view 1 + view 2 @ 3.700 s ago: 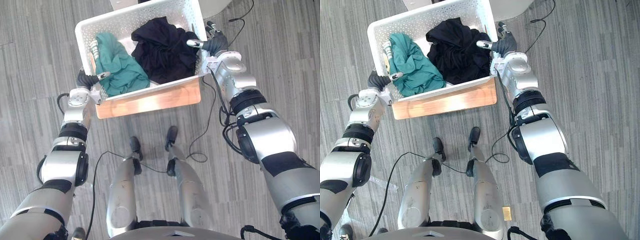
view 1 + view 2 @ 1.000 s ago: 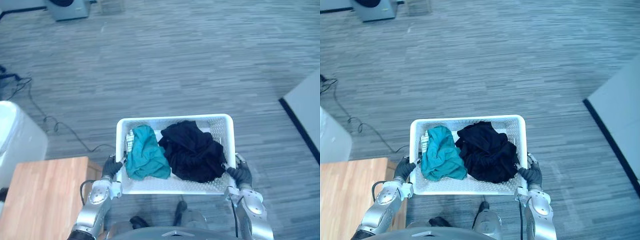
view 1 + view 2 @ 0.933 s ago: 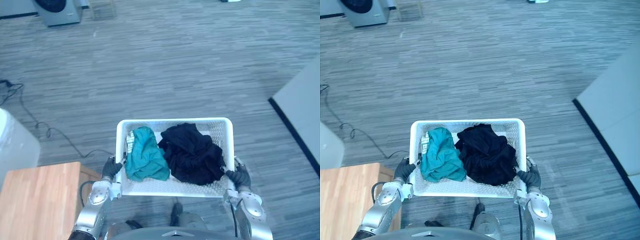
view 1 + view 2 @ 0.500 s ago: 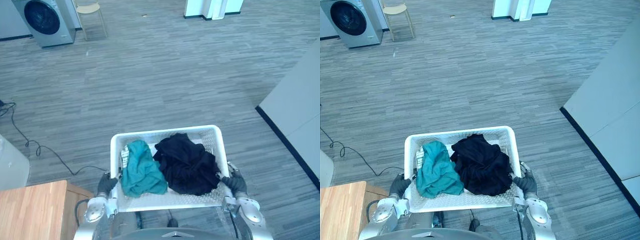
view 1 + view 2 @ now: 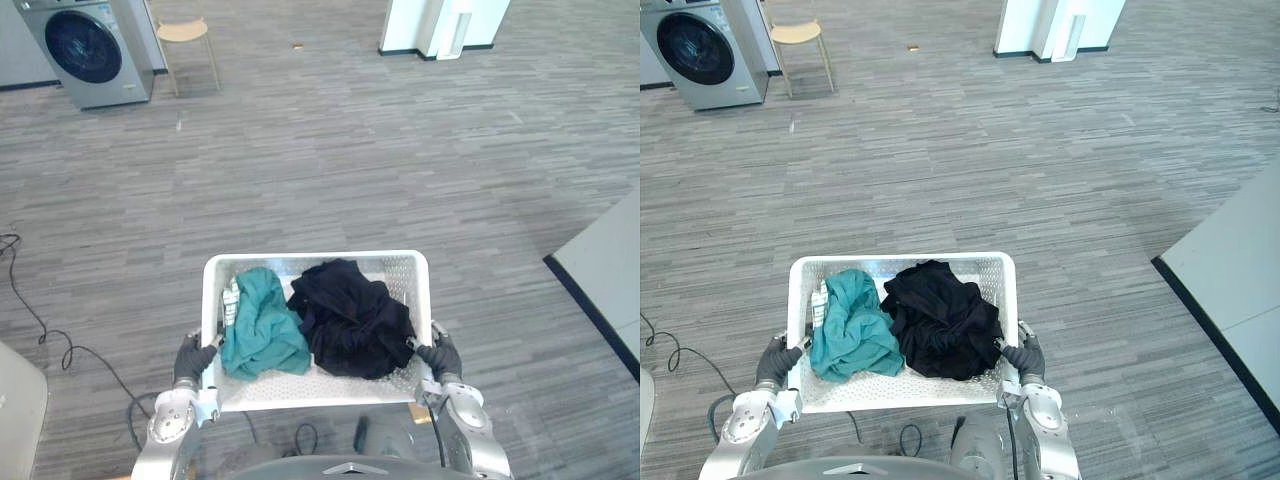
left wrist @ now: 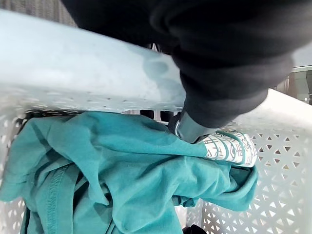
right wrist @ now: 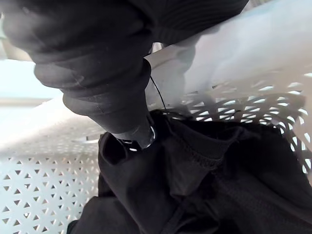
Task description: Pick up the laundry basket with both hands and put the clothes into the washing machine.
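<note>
I hold a white perforated laundry basket (image 5: 315,257) level in front of me, above the floor. A teal garment (image 5: 262,335) lies in its left half and a black garment (image 5: 350,320) in its right. A small patterned cloth (image 6: 229,146) is tucked beside the teal garment (image 6: 112,180). My left hand (image 5: 192,358) is curled over the basket's left rim, its thumb reaching inside. My right hand (image 5: 440,357) grips the right rim the same way, with its thumb over the black garment (image 7: 204,185). The washing machine (image 5: 88,50) stands far off at the upper left, door closed.
A chair (image 5: 185,35) stands right of the washing machine. A white pillar (image 5: 445,25) is at the far back. A pale panel with a dark edge (image 5: 605,270) runs along the right. Grey plank floor (image 5: 330,150) stretches between me and the machine.
The basket has come off the wooden table and stays in both hands. The view has swung: the table has left the picture and the washing machine has come in at the upper left.
</note>
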Robot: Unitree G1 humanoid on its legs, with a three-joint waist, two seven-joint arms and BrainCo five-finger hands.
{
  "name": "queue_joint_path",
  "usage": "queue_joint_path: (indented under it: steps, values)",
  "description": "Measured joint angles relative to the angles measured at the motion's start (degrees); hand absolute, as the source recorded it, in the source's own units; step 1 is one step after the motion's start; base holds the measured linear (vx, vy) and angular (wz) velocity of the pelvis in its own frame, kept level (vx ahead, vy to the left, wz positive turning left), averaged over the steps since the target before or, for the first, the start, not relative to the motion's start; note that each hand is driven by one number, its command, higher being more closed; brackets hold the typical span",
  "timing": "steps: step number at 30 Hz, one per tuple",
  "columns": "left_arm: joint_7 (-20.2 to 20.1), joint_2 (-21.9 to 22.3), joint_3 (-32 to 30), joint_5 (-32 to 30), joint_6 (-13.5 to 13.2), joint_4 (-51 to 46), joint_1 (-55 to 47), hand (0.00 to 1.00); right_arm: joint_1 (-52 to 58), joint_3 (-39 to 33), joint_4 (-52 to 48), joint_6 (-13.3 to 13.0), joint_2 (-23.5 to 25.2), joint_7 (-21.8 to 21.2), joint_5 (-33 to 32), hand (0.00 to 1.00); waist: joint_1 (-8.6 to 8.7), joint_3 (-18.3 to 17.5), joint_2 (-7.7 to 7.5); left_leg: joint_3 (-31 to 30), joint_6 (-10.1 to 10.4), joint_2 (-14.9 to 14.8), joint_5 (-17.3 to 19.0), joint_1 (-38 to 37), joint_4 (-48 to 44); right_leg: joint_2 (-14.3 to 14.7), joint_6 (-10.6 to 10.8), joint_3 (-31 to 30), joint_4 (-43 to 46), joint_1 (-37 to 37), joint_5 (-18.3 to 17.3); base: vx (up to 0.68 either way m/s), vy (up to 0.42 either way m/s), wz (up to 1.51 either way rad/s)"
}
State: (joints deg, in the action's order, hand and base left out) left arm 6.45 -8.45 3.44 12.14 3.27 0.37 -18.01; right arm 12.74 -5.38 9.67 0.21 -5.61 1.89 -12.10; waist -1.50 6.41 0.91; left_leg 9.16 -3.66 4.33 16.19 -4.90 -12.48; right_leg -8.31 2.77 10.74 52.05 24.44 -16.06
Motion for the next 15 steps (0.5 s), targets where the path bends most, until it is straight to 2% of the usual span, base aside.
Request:
queue_joint_path:
  steps: [1, 2, 3, 4, 5, 6, 7, 8, 9, 10, 11, 12, 13, 14, 15]
  values:
    - [0.01, -0.01, 0.02, -0.02, 0.0, 0.02, 0.4, 1.0, 0.14, 0.0, -0.36, 0.0, -0.08, 0.04, -0.04, 1.0, 0.35, 0.28, 0.38, -0.91, 0.47, -0.21, 0.27, -1.28, 0.76, 1.13, -0.2, -0.39, -5.18, 0.45, 0.26, 0.6, 0.011, 0.59]
    - [0.04, -0.04, -0.08, -0.06, -0.04, 0.01, 1.05, 1.0, 0.45, 0.0, -1.5, 0.02, -0.11, 0.13, -0.09, 1.0, 1.36, 0.28, 0.62, -2.23, 1.57, -0.54, 0.94, -3.21, 1.93, 2.88, 0.27, -2.19, -17.44, 1.37, 3.65, 0.41, -0.016, 0.7]
    - [0.04, -0.04, -0.42, -0.06, -0.15, -0.12, 1.37, 1.0, 0.63, 0.05, -2.95, 0.05, 0.03, 0.23, -0.08, 1.0, 2.11, 0.09, 0.24, -3.25, 2.24, -0.44, 1.49, -4.23, 2.27, 3.62, 0.7, -3.44, -26.78, 1.43, 7.56, 0.63, -0.079, 0.95]
    - [0.14, -0.01, -0.61, -0.04, -0.2, -0.84, 1.37, 1.0, 1.35, 0.35, -6.11, 0.03, 0.07, 0.84, -0.07, 1.0, 2.71, -0.08, -0.05, -4.79, 2.73, -0.37, 3.55, -5.12, 1.37, 3.67, 0.32, -4.31, -33.36, 1.45, 11.16, 0.54, -0.114, 0.83]
    - [0.15, 0.16, -0.61, -0.1, -0.24, -1.3, 1.32, 1.0, 2.22, 0.47, -7.85, -0.12, -0.01, 1.11, -0.01, 1.0, 2.65, -0.07, -0.05, -5.55, 3.12, -0.76, 5.17, -5.29, -1.13, 3.65, -0.24, -4.25, -31.93, 1.53, 10.94, 0.56, -0.149, 0.96]
    - [0.35, 0.28, -0.7, -0.09, -0.47, -2.1, 1.12, 1.0, 3.37, 0.74, -9.38, -0.38, -0.07, 1.14, -0.4, 1.0, 2.84, 0.11, -1.03, -6.08, 2.84, -0.93, 6.68, -3.38, -11.01, 3.36, -2.53, -4.35, -29.24, 0.51, 11.56, 0.51, -0.21, 1.24]
    - [0.91, 2.15, -1.07, -0.01, -0.73, -2.45, 1.12, 1.0, 4.41, 1.22, -11.09, -0.38, -1.22, 1.21, -1.55, 1.0, 3.61, 0.88, 0.71, -5.58, 3.14, -4.59, 4.47, 3.24, -31.32, 4.02, -2.81, -3.25, -27.05, -2.78, 14.68, 0.63, -0.267, 1.14]
    - [1.34, 4.31, -1.8, 0.0, -0.73, -3.59, 0.29, 1.0, 5.12, 2.19, -12.9, -0.33, -3.09, 1.28, -1.86, 1.0, 2.39, 0.58, 3.67, -4.15, 3.01, -9.5, -1.61, 8.3, -43.4, 6.37, -3.06, -1.07, -25.76, -4.74, 11.63, 0.73, -0.282, 0.46]
    - [1.97, 5.44, -3.35, 0.09, -1.13, -6.03, -1.98, 1.0, 4.79, 3.77, -15.96, -0.28, -4.57, 1.28, -2.14, 1.0, 0.35, 0.84, 4.41, -1.58, 2.72, -14.97, -10.12, 13.15, -54.43, 8.75, -5.1, -1.6, -24.66, -6.73, 8.88, 0.59, -0.184, -0.25]
    - [2.07, 5.35, -3.3, 0.25, -1.57, -6.2, -2.1, 1.0, 4.86, 3.79, -17.74, -0.53, -4.44, 1.36, -2.19, 1.0, -0.39, 0.47, 4.95, -1.15, 2.68, -16.56, -10.06, 15.13, -58.17, 9.0, -5.54, -1.23, -24.72, -7.78, 7.85, 0.6, -0.156, -0.22]
    - [2.1, 5.06, -3.36, 0.78, -2.0, -6.9, -1.82, 1.0, 4.68, 3.74, -20.05, -1.45, -3.78, 2.17, -2.23, 1.0, -0.63, 1.01, 4.22, 0.64, 1.79, -18.6, -8.51, 19.51, -62.18, 8.85, -5.69, -0.84, -25.84, -10.9, 5.88, 0.6, -0.16, 0.26]
    - [2.11, 5.18, -3.41, 1.26, -2.55, -7.42, -1.81, 1.0, 4.55, 3.49, -20.78, -1.84, -3.69, 2.32, -2.24, 1.0, -0.67, 1.05, 3.71, 2.81, 1.35, -19.53, -6.39, 21.77, -61.02, 8.34, -5.62, -0.71, -28.35, -14.68, 4.82, 0.83, -0.179, 0.42]
    - [2.1, 5.45, -3.36, 1.26, -2.73, -8.16, -1.96, 1.0, 4.44, 3.4, -21.05, -1.84, -3.72, 2.34, -2.27, 1.0, -1.22, 0.81, 2.99, 4.68, 1.34, -19.37, -3.97, 23.44, -56.72, 7.93, -5.35, -0.8, -31.26, -18.19, 4.07, 0.69, -0.118, 0.3]
    - [2.1, 5.67, -3.48, 1.25, -2.79, -8.64, -1.95, 1.0, 4.27, 3.32, -21.22, -1.84, -3.72, 2.34, -2.27, 1.0, -1.39, 0.78, 2.96, 5.23, 1.6, -19.01, -2.75, 24.35, -53.24, 7.8, -5.22, -0.8, -32.67, -19.86, 3.65, 0.56, -0.052, 0.16]
    - [2.1, 6.05, -3.66, 1.25, -3.45, -8.83, -1.93, 1.0, 3.28, 3.22, -21.2, -1.83, -3.76, 2.34, -2.25, 1.0, -1.71, 0.66, 2.97, 4.93, 2.41, -16.99, -1.42, 26.02, -43.91, 7.35, -4.85, -0.86, -34.42, -22.36, 2.59, 0.43, 0.016, 0.04]
